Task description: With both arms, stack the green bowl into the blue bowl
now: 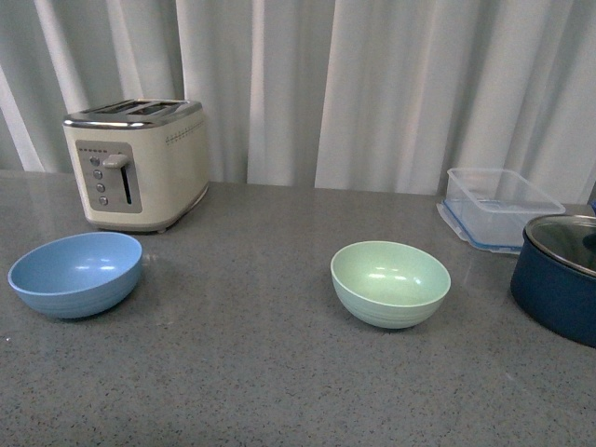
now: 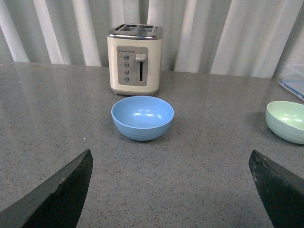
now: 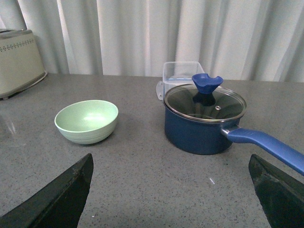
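The green bowl [image 1: 390, 282] stands upright and empty on the grey counter, right of centre; it also shows in the right wrist view [image 3: 86, 120] and at the edge of the left wrist view [image 2: 286, 120]. The blue bowl [image 1: 75, 273] sits empty at the left, in front of the toaster, and is centred ahead in the left wrist view [image 2: 142, 117]. Neither arm appears in the front view. My left gripper [image 2: 171, 164] is open, well short of the blue bowl, nothing between its fingers. My right gripper [image 3: 171, 164] is open over bare counter, short of the green bowl.
A cream toaster [image 1: 138, 163] stands at the back left. A clear plastic container [image 1: 498, 207] sits at the back right. A dark navy pot with glass lid [image 3: 204, 118] stands at the right, its blue handle [image 3: 266, 145] reaching toward my right gripper's side.
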`<control>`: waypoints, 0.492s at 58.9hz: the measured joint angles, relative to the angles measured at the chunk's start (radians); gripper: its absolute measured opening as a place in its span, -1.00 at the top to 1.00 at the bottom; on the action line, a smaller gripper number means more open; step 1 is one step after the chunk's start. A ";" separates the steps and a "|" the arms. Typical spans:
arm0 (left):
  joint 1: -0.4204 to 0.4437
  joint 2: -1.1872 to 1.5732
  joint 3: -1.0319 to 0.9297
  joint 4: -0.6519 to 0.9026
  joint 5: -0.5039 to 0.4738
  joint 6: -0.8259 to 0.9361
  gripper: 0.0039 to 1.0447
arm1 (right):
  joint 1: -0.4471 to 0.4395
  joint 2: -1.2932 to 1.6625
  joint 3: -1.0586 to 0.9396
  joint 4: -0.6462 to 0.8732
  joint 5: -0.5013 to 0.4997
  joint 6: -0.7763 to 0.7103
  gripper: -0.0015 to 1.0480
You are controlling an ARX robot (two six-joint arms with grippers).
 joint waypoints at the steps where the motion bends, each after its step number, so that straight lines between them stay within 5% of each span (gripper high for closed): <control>1: 0.000 0.000 0.000 0.000 0.001 0.000 -0.87 | 0.000 0.000 0.000 0.000 0.002 0.000 -0.81; 29: 0.000 0.000 0.000 0.000 0.005 0.000 -0.87 | 0.000 0.000 0.000 0.000 0.006 0.000 -0.81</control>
